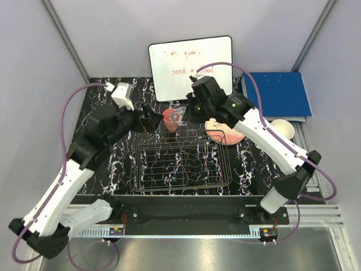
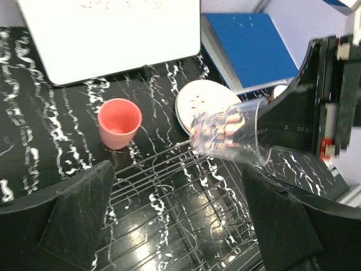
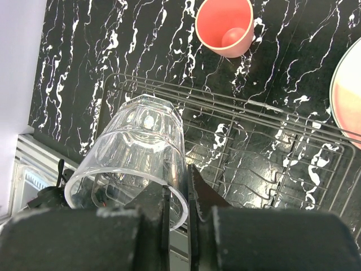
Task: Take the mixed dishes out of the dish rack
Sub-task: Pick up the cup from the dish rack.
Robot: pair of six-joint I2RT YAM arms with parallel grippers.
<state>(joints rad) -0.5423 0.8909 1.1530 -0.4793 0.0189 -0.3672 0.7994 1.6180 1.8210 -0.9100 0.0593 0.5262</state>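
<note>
Dish rack [image 1: 180, 165]: thin dark wire with a grid base, lying flat mid-surface [image 1: 248, 161]. I see the small clear glass [image 3: 141, 149] raised off the surface and tipped on its side, its rim pinched by the right fingers [image 3: 204, 199]. Pink cup [image 1: 170, 120]: upright, just beyond the rack's far rail. Pink-banded cream plate [image 1: 227, 134]: flat by the rack's far right corner. Cream bowl [image 1: 282, 129]: upright, well to the right.

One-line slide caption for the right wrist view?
Right gripper pinches the tilted clear glass by its rim near the dish rack; pink cup stands outside it.
</note>
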